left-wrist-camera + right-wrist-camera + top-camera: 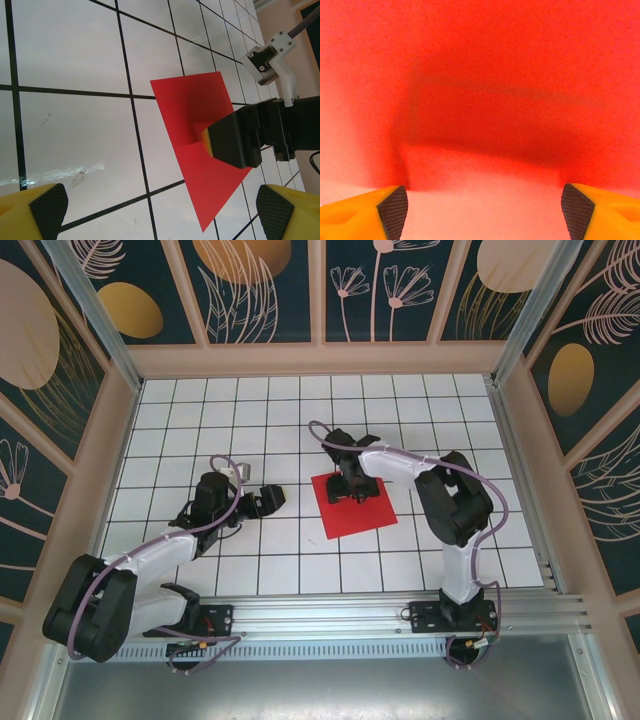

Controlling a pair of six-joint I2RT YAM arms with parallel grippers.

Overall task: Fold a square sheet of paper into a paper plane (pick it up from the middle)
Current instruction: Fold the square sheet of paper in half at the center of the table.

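Note:
The square sheet of paper (368,518) is bright red and lies flat and unfolded on the white grid table, near the middle. My right gripper (353,490) points straight down on the sheet's centre. Its jaws are open wide and its fingertips (394,210) rest on the paper (480,75), which humps up slightly between them. In the left wrist view the red sheet (195,100) rises in a small ridge at the right gripper (206,142). My left gripper (268,498) hovers open just left of the sheet, with nothing between its pads (47,210). The paper plane is not folded yet.
The white tiled table (200,440) is boxed in by patterned walls on three sides. An aluminium rail (330,615) carrying both arm bases runs along the near edge. The right arm's white wrist link (272,57) reaches over the sheet's far side.

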